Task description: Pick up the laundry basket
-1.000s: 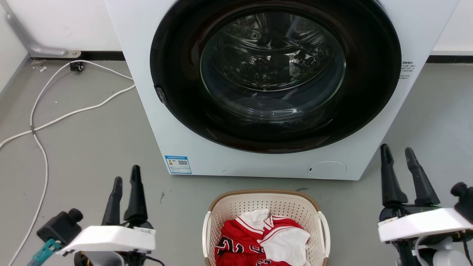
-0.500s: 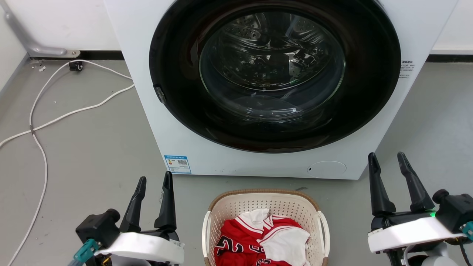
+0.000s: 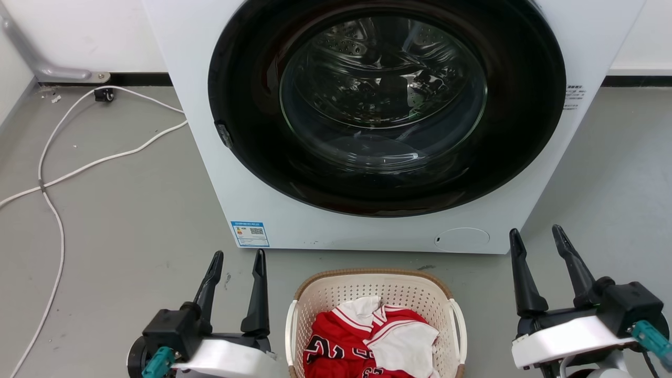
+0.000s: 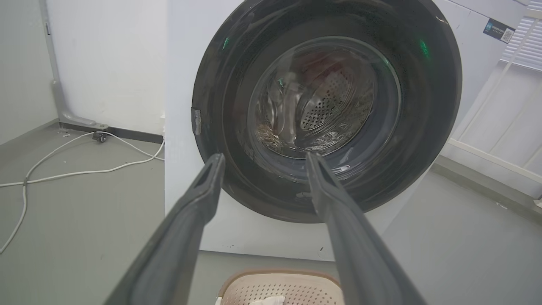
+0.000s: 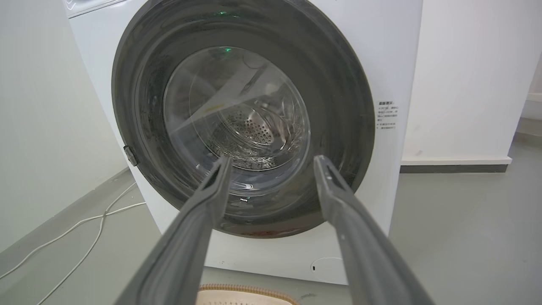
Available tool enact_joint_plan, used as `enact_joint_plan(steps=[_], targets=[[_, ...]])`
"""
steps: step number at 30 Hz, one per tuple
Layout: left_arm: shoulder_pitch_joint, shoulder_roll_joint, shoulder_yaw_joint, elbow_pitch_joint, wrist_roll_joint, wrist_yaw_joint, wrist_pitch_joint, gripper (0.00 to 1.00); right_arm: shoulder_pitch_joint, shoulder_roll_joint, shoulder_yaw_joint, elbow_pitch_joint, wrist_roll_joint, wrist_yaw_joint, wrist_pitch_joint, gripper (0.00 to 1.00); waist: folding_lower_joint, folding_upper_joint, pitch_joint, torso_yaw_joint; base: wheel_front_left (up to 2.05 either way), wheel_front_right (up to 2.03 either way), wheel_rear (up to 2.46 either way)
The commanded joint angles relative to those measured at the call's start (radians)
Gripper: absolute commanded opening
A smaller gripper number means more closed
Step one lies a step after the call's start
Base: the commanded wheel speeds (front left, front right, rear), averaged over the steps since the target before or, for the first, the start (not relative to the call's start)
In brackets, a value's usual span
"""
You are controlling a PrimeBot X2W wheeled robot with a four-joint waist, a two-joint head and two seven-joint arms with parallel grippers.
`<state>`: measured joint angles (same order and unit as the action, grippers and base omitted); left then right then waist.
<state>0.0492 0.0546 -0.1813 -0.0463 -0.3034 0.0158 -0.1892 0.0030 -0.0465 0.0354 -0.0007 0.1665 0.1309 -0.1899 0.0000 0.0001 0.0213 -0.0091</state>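
The white washing machine (image 3: 367,131) fills the upper middle of my head view. Open grey floor (image 3: 131,220) runs down both its sides, with a narrow strip between its base and the laundry basket (image 3: 374,290). The basket sits on the floor at bottom centre, holding red and white clothes (image 3: 367,336). My left pincer (image 3: 238,254) hangs just left of it and my right pincer (image 3: 535,230) farther off at lower right, both spread and gripping nothing. A white cable (image 3: 52,173) trails near the left edge.
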Motion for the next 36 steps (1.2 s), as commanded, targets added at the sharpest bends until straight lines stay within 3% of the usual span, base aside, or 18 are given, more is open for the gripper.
enact_joint_plan(steps=[1, 8, 18, 36], targets=[[-0.001, 0.008, -0.005, -0.012, 0.027, 0.003, -0.011, 1.0, 0.008, -0.005, 0.002, -0.002, -0.027, 0.0, -0.009, 1.0, 0.0, -0.0001, 0.0, 0.0, 0.0, 0.0, 0.0], [0.008, 0.012, -0.029, 0.002, 0.086, 0.026, -0.025, 1.0, 0.013, -0.005, 0.006, 0.026, -0.065, 0.0, -0.024, 1.0, 0.0, -0.0001, 0.002, -0.001, 0.0, 0.0, 0.0], [0.022, 0.01, -0.046, 0.033, 0.159, 0.02, -0.045, 1.0, 0.018, -0.005, 0.013, 0.041, -0.144, 0.0, -0.044, 1.0, 0.0, -0.0001, 0.001, -0.001, 0.0, 0.0, 0.0], [0.042, 0.0, -0.04, 0.12, 0.265, 0.03, -0.078, 1.0, 0.022, -0.005, 0.019, 0.168, -0.114, 0.0, -0.077, 1.0, 0.0, -0.0001, -0.001, -0.006, 0.0, 0.0, 0.0]])
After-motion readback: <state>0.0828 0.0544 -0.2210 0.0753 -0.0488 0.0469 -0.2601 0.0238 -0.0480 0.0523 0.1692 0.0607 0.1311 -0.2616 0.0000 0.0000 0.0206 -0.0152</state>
